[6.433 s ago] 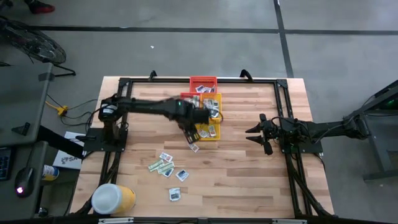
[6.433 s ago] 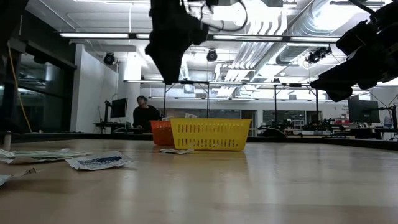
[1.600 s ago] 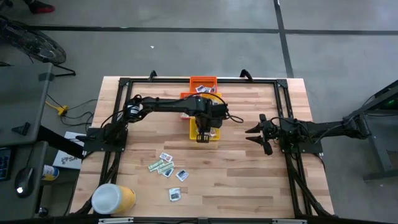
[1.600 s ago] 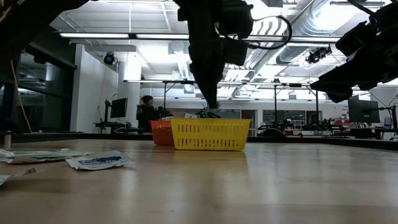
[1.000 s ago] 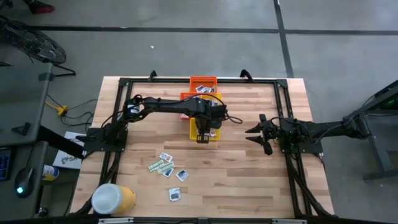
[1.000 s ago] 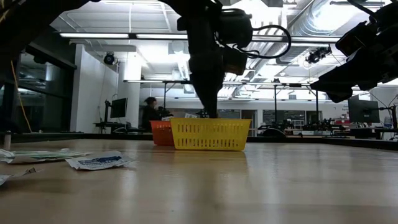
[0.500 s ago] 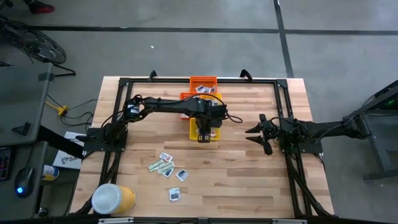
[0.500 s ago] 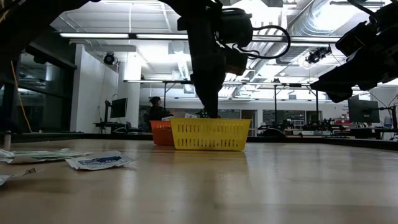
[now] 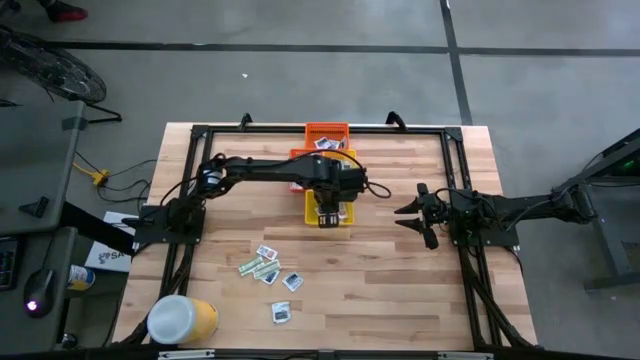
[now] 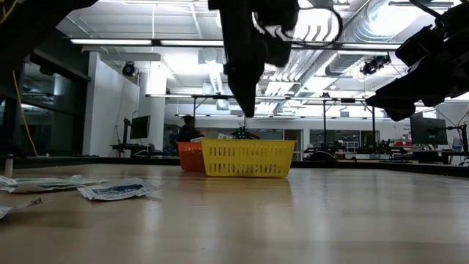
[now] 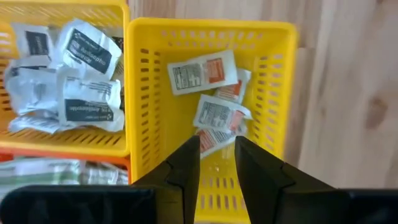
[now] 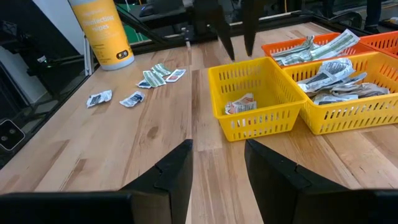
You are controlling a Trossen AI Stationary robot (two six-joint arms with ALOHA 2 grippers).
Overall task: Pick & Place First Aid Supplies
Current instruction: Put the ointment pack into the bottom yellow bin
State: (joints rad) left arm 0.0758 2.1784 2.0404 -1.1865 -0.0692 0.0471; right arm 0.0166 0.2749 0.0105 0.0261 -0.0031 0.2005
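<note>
While hanging with left gripper (image 11: 216, 144) open and empty just above the yellow basket (image 11: 205, 26) holding some packets (image 11: 202, 71), right gripper (image 9: 412, 218) open off to the side, could clip the rim heading for loose packets (image 9: 265, 268) near the tub (image 9: 180, 320) and tip it.

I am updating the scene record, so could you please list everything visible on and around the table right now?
Baskets: four; two yellow, one orange, one red; table's far middle, all holding packets.
Loose packets: about six, white and green-white, near left of table.
Tub: one, yellow with white lid, near-left corner.
Table: one, light wood.
Person: one, dark clothing, room behind.
Left gripper: open, empty, above the nearest yellow basket.
Right gripper: open, waiting at right.
</note>
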